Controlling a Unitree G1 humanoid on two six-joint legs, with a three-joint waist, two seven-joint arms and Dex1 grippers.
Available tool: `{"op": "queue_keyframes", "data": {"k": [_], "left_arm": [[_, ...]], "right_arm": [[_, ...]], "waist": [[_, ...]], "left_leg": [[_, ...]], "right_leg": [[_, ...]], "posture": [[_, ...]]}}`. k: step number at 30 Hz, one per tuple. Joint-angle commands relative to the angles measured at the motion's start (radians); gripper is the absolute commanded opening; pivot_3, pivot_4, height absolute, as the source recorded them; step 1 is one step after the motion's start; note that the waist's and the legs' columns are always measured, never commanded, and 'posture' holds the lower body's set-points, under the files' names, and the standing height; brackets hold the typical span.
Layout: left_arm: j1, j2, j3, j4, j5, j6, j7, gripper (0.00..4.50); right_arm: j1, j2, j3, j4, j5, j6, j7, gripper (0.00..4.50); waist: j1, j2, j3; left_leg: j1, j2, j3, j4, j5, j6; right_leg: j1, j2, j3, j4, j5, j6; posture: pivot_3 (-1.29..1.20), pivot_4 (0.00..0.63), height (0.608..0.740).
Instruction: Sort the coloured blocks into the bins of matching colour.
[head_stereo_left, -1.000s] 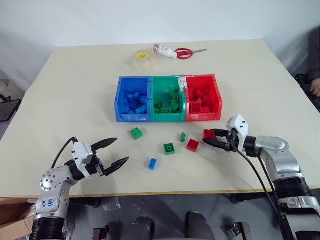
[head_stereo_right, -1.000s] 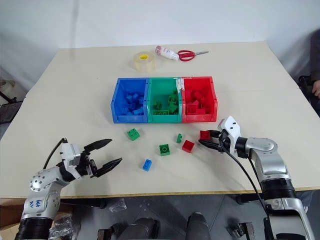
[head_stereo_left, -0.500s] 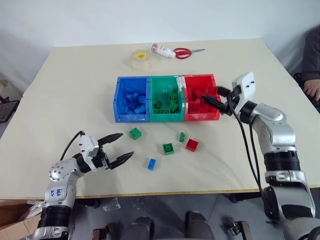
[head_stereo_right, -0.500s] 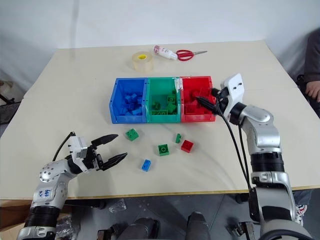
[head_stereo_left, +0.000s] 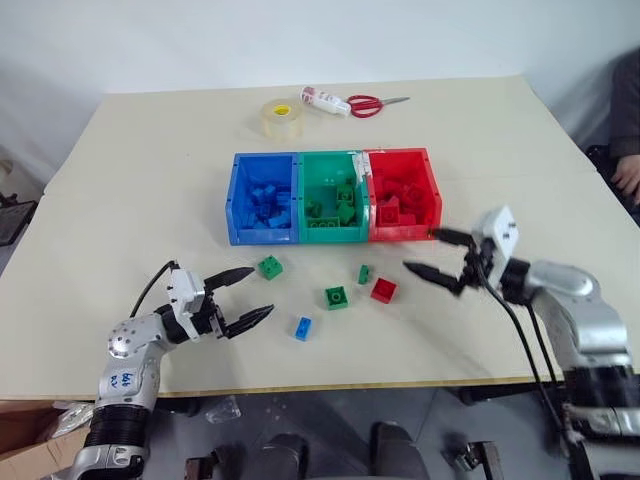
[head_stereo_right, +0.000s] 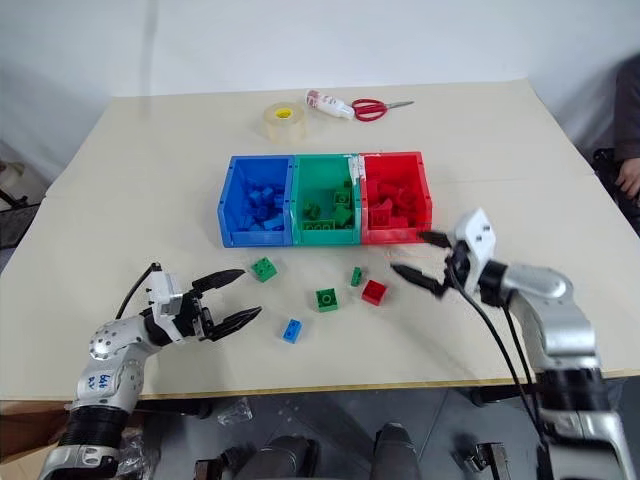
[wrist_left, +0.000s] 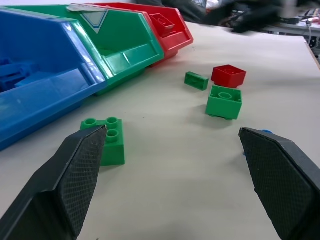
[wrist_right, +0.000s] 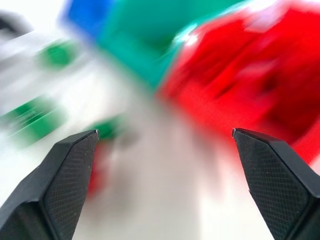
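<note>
Cream table (head_stereo_left: 150, 170) against a pale wall. The bins (head_stereo_left: 335, 196), blue, green and red in a row, sit mid-table holding sorted blocks. Five loose blocks (head_stereo_left: 337, 297) lie just in front of them. Left gripper (head_stereo_left: 240, 297) and right gripper (head_stereo_left: 438, 257): jaws wide apart, holding nothing. Tape roll (head_stereo_left: 283, 118) and scissors (head_stereo_left: 372, 103) lie near the far edge.

Head stereo pair overlooking table (head_stereo_left: 150, 160), wrist cameras low, near bins (wrist_left: 100, 55)
</note>
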Motion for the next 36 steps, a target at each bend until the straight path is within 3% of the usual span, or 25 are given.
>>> {"op": "queue_keyframes", "data": {"k": [1,5,10,26,29,36], "left_arm": [[-0.014,0.002,0.007,0.020,-0.006,-0.012,-0.016,4.50],[-0.022,0.001,0.009,0.042,-0.005,-0.018,-0.026,4.50],[-0.027,-0.003,0.010,0.047,-0.004,-0.020,-0.028,4.50],[0.092,-0.025,0.021,-0.126,-0.017,0.010,0.075,4.50],[0.108,-0.025,0.026,-0.142,-0.017,0.008,0.088,4.50],[0.139,-0.024,0.032,-0.169,-0.020,0.004,0.107,4.50]], "right_arm": [[0.135,-0.049,-0.115,-0.166,0.081,0.022,0.025,4.47],[0.297,-0.064,-0.206,-0.259,0.133,0.054,0.018,4.47],[0.322,-0.055,-0.193,-0.277,0.134,0.056,-0.003,4.47],[-0.090,0.167,0.203,0.236,-0.195,-0.212,-0.048,4.47],[-0.119,0.192,0.221,0.247,-0.205,-0.222,-0.048,3.90],[-0.105,0.197,0.192,0.145,-0.178,-0.187,-0.069,1.49]], "waist": [[0.003,0.000,0.000],[0.005,-0.001,0.000],[0.003,-0.001,0.000],[0.000,-0.003,-0.001],[0.000,-0.003,-0.001],[0.002,-0.003,-0.001]], "left_leg": [[0.000,0.000,0.001,0.000,0.000,0.000],[0.001,0.001,0.003,0.000,0.000,0.001],[0.002,0.002,0.007,0.000,-0.001,0.001],[0.003,0.003,0.008,0.001,-0.001,0.001],[0.003,0.003,0.008,0.001,-0.002,0.001],[0.003,0.003,0.008,0.002,-0.002,0.001]], "right_leg": [[0.000,0.000,0.000,0.000,0.000,0.000],[0.000,0.000,0.000,0.000,0.000,0.001],[0.000,0.000,0.000,-0.001,0.001,0.001],[0.000,0.000,0.000,0.000,0.002,0.000],[0.000,0.001,0.000,0.000,0.002,0.000],[0.000,0.001,0.000,0.000,0.002,0.000]], "posture": [[0.00,0.150,0.740],[0.00,0.150,0.740],[0.00,0.150,0.740],[0.00,0.150,0.740],[0.00,0.150,0.740],[0.00,0.150,0.740]]}}
